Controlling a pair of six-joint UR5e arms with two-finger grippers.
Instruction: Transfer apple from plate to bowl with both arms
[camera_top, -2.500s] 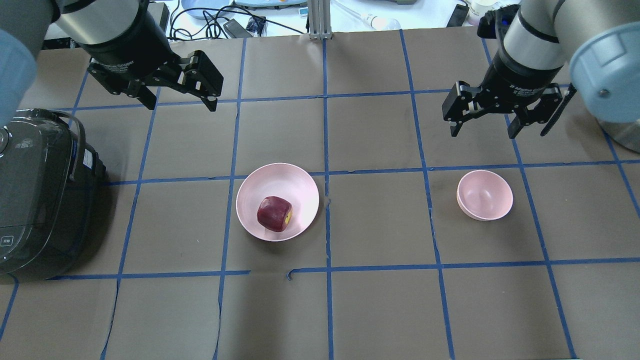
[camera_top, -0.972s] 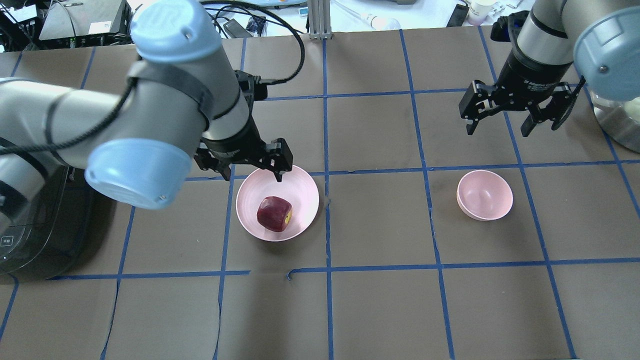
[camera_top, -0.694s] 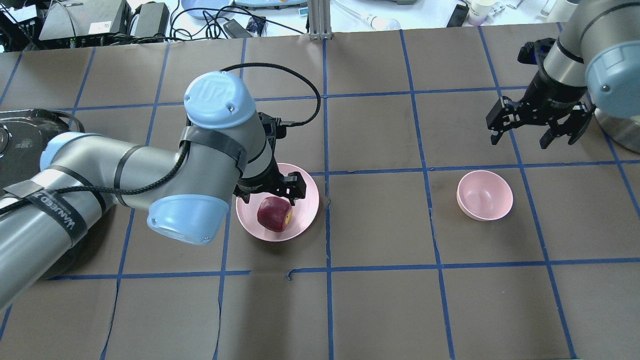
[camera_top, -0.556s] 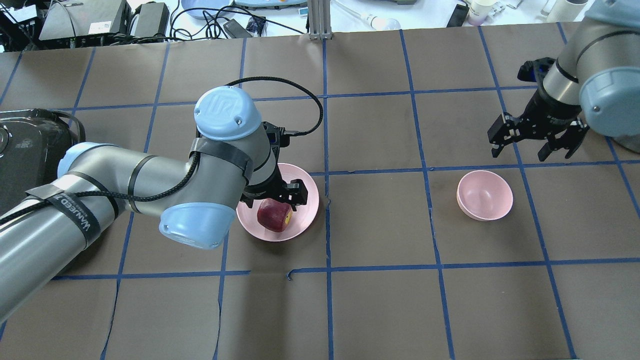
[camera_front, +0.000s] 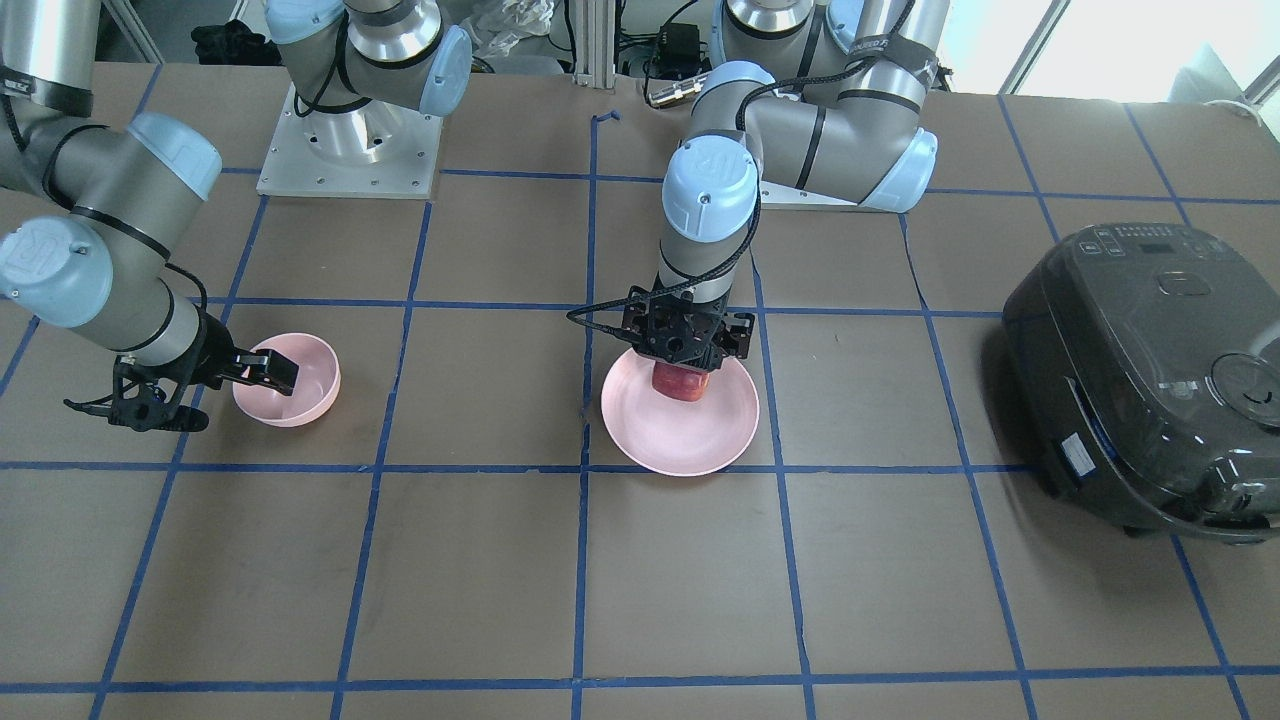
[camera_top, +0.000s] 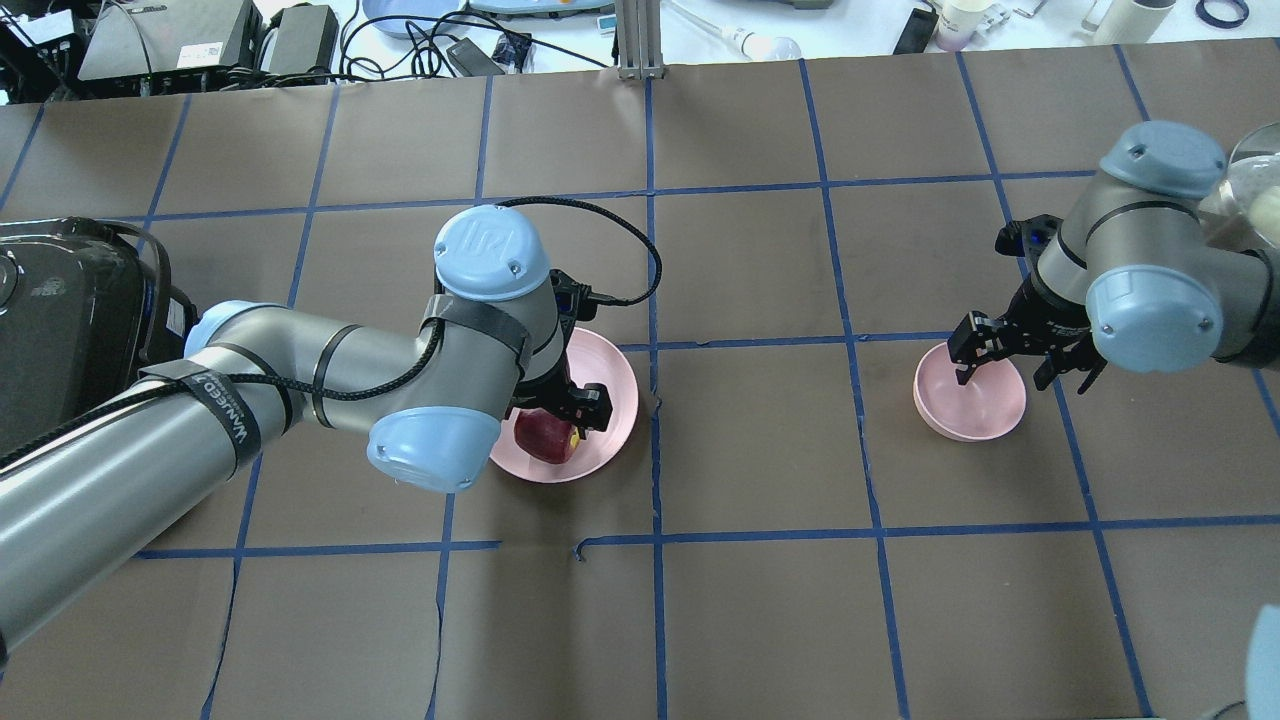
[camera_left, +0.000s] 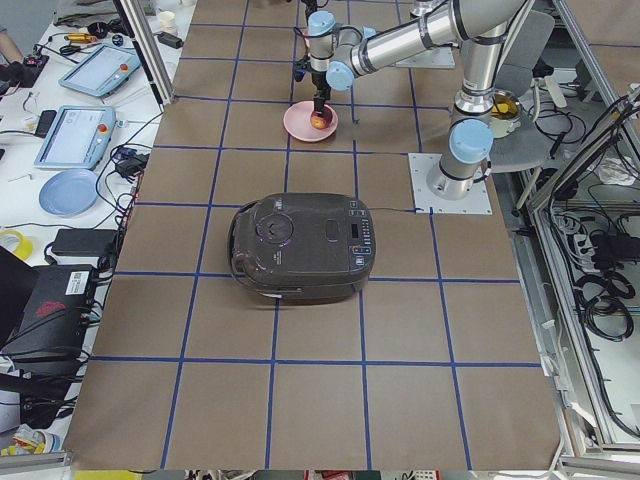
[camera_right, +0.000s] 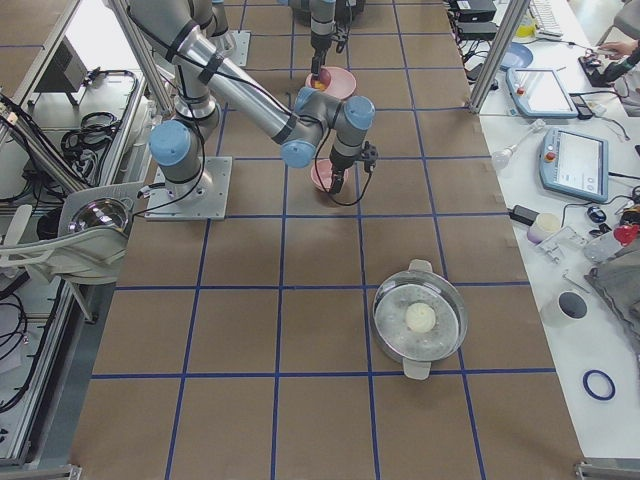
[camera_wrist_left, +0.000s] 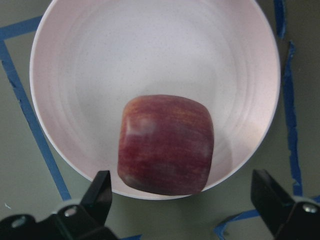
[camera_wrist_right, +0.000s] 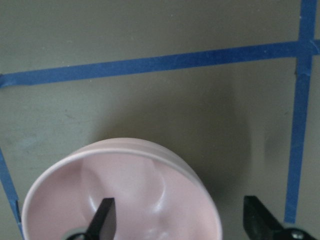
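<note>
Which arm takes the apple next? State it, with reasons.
Left. The open left gripper hangs over the apple on the plate, a finger on each side. The right gripper, open, straddles the rim of the bowl, well apart from the apple.

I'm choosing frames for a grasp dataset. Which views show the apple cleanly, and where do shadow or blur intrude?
Left wrist view: the apple is sharp and evenly lit on the plate. Overhead view: the left arm covers much of it. Right wrist view: the bowl looks soft, with a shadow on the table beyond it.
</note>
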